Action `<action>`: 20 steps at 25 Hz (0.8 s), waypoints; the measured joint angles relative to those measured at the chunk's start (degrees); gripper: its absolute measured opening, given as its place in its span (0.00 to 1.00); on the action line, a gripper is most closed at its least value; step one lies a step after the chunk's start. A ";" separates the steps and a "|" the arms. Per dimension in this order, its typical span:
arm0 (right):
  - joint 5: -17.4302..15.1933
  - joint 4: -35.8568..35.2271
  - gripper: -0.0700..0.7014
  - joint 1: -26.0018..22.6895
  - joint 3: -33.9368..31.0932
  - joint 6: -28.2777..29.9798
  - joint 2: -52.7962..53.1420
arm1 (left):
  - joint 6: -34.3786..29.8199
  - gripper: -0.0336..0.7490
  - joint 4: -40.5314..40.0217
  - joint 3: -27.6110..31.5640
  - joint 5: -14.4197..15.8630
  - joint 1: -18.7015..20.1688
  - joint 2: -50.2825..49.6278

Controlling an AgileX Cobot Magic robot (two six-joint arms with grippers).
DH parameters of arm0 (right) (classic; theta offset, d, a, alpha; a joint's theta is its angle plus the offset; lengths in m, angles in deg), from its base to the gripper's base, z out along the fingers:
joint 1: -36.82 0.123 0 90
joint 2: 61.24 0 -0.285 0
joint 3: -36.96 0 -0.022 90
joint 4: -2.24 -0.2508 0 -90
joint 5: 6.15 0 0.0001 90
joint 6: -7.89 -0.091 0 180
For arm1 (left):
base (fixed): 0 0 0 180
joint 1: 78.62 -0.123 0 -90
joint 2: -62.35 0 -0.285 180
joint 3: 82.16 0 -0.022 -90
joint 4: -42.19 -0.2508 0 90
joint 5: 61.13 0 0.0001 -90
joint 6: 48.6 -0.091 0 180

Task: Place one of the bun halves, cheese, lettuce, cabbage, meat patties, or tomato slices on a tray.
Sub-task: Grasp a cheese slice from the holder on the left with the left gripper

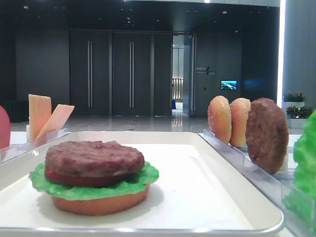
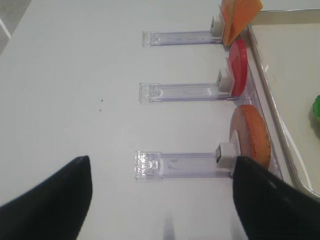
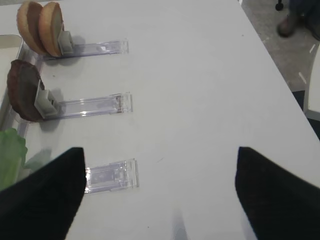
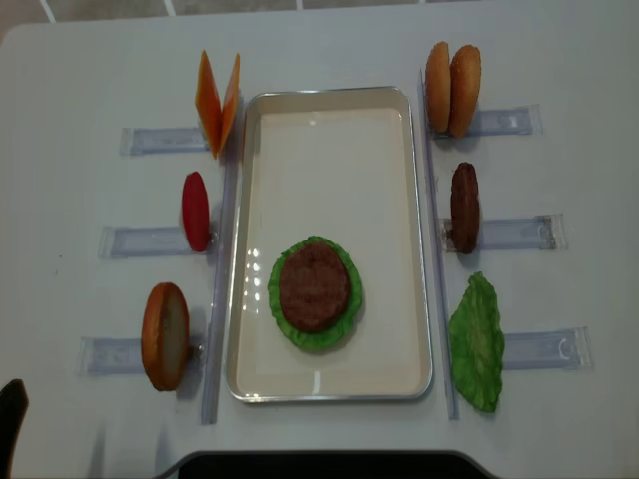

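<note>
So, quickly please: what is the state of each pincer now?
Left pincer: open, holding nothing.
Right pincer: open, holding nothing.

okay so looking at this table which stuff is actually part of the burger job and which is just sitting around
Part of the job:
tray
stacked burger with patty on top
cheese slices
tomato slice
bun half
two bun halves
spare patty
lettuce leaf

Just sitting there:
clear holder racks
white table

Upright cheese [image 4: 217, 103] and clear racks [image 4: 160, 139] flank the tray [image 4: 329, 200].
</note>
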 joint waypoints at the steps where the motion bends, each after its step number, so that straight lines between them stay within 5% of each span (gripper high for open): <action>1: 0.00 0.00 0.84 0.00 0.00 0.00 0.00 | 0.00 0.92 0.00 0.00 0.00 0.00 0.00; 20: 0.00 0.00 0.84 0.00 0.00 0.00 0.00 | 0.00 0.91 0.00 0.00 0.00 0.00 0.00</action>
